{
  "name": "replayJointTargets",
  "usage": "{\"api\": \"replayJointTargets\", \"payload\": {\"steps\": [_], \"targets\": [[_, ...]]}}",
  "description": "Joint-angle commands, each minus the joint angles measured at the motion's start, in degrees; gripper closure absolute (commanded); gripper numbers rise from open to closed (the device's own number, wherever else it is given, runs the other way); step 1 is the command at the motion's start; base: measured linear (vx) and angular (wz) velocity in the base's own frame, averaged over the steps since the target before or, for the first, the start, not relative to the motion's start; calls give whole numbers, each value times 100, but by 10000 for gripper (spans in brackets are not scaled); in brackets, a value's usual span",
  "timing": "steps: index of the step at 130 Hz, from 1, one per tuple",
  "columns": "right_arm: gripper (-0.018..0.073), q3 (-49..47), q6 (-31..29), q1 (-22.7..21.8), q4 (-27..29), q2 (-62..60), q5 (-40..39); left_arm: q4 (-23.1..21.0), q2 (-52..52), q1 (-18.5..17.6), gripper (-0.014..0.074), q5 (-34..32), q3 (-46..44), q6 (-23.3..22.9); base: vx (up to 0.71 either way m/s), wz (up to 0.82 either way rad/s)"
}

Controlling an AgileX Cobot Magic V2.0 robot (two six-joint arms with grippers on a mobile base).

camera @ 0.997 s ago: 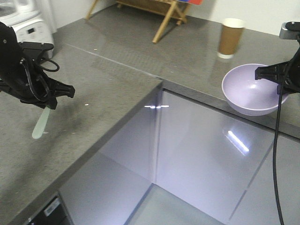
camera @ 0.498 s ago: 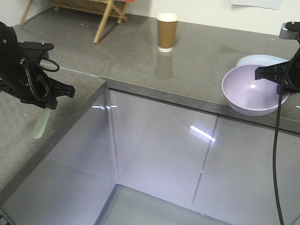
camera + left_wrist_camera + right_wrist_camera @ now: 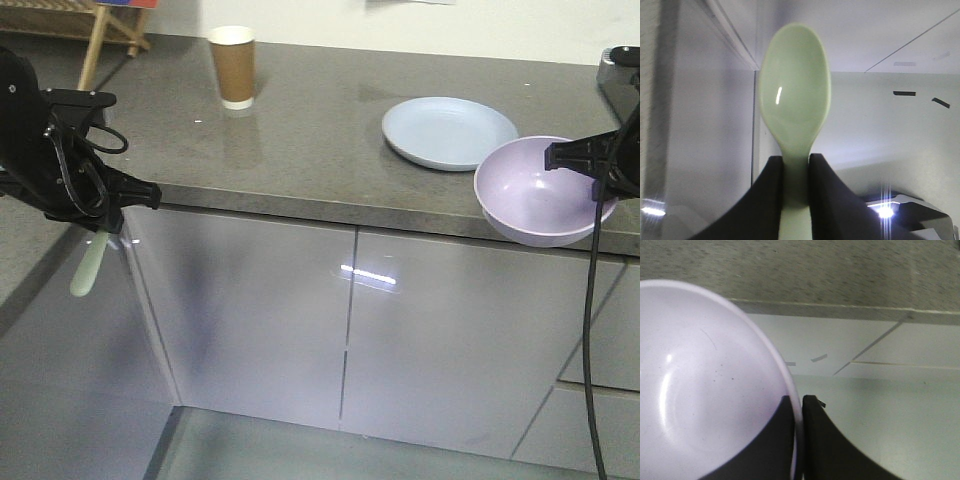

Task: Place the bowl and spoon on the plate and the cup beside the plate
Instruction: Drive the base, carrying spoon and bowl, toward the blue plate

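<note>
**A:** What do we have nearest to us?

**B:** Our left end effector point(image 3: 796, 167). Its two dark fingers are closed tight on the handle of the mint-green spoon point(image 3: 795, 100). The scoop sticks out past the fingertips, hollow side toward the wrist camera.

**A:** And where do we place that against the plate point(image 3: 450, 132)?

**B:** Well to the left of it and lower, out in the air in front of the grey cabinet doors point(image 3: 250, 300), off the desk point(image 3: 320, 150) altogether. In the front view the scoop hangs downward.

**A:** And our other arm?

**B:** Our right end effector point(image 3: 797, 407) pinches the rim of the lavender bowl point(image 3: 705, 390). One finger is inside the wall and one outside, with barely a gap between them. The bowl is open side up and tipped a little toward us, and its inside is smooth with a few highlights.

**A:** Against the plate?

**B:** Just to the right of it and nearer to us, over the desk's front edge. Its rim overlaps the plate's edge in the front view (we cannot tell whether the two touch, nor whether the bowl rests on the desk).

**A:** Then the plate itself?

**B:** Pale blue, lying flat on the desk.

**A:** And farthest off?

**B:** The brown paper cup point(image 3: 232, 67) stands upright on the desk, white rim up. It is well to the left of the plate and farther back. Beyond the cup, further left again, we see the legs of a wooden frame point(image 3: 93, 45), and behind the plate a pale wall point(image 3: 500, 25).
</note>
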Motion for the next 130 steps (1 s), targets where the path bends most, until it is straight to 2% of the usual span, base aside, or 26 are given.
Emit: {"api": "replayJointTargets", "payload": {"steps": [1,58,130], "targets": [[564,-141,-38,-28,-95,-255,-266,-40,-290,-40,604,-204,-133,-5,-2,-32],[564,-141,-38,-28,-95,-255,-266,-40,-290,-40,604,-204,-133,-5,-2,-22],[564,-141,-38,-28,-100,-255,-116,-40,-290,-40,604,-204,-133,-5,2,-2]]}}
